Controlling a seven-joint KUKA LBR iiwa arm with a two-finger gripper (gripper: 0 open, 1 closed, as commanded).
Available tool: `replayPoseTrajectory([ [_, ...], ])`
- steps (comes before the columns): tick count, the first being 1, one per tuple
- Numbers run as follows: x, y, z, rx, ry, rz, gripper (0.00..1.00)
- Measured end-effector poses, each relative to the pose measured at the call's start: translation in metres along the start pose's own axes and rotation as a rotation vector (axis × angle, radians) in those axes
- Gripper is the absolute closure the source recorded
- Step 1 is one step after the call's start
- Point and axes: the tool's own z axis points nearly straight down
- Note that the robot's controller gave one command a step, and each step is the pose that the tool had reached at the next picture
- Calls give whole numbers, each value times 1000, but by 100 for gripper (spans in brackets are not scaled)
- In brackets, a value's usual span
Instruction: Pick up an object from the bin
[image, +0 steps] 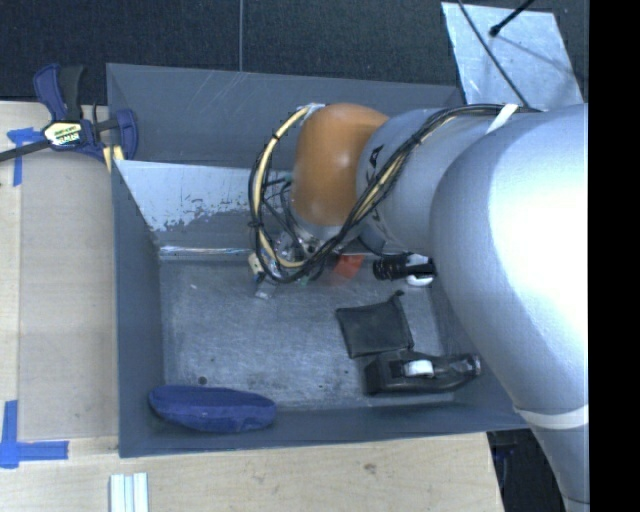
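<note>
One gripper (265, 278), mine, hangs by the back wall of the bin (135, 300); released or clenched, I cannot tell. Nearest lies one red thing (348, 265). Toward the front edge: one dark square pad (375, 328), one black tool (415, 372), one blue oval (212, 408).

One grey metal bin (138, 330) holds five loose things that can be counted, one of each kind. There is one blue oval pad (211, 408) at 7 o'clock and one dark flat square piece (375, 328) at 4 o'clock. One black device with a white part (415, 372) lies at 5 o'clock. At 3 o'clock are one black-and-white stick (405, 267) and one small red thing (349, 265), partly hidden.
</note>
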Motion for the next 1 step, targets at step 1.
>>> replayPoseTrajectory([
  [1,16,-19,-154,-1,-6,-4,100],
])
